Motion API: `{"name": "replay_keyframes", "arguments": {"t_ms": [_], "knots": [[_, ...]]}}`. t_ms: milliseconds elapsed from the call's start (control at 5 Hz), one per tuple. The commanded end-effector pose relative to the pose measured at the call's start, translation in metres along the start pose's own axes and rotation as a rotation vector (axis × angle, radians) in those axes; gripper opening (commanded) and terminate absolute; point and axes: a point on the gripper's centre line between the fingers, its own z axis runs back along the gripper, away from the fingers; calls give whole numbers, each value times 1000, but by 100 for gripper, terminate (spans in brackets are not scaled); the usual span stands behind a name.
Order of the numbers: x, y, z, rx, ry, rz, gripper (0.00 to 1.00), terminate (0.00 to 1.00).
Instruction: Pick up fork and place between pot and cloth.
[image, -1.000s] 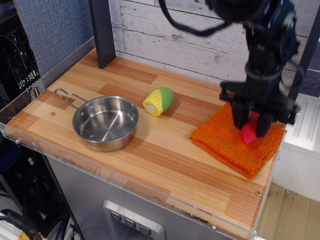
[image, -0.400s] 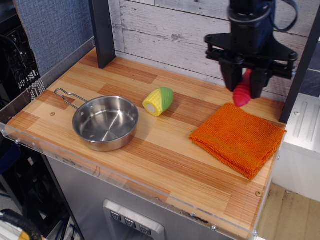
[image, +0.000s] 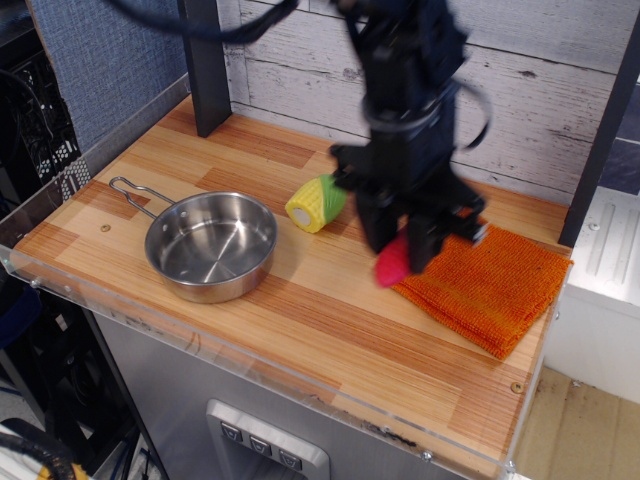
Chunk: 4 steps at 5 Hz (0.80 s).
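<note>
Since a second ago the gripper (image: 405, 250), then low over the orange cloth (image: 490, 285), rose toward 12 o'clock and has now swung toward 9 o'clock and come down. It hangs past the cloth's 9 o'clock edge, the red-handled fork (image: 392, 262) clamped in its fingers (image: 377, 222), over bare desk (image: 300, 310).
</note>
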Motion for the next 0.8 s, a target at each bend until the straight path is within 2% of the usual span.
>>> {"name": "replay_keyframes", "arguments": {"t_ms": [0,200,600], "knots": [[-24,19,-5,32,1,-36,0,0],[-36,32,-8,37,15,-31,0,0],[-39,51,-13,54,46,2,0,0]]}}
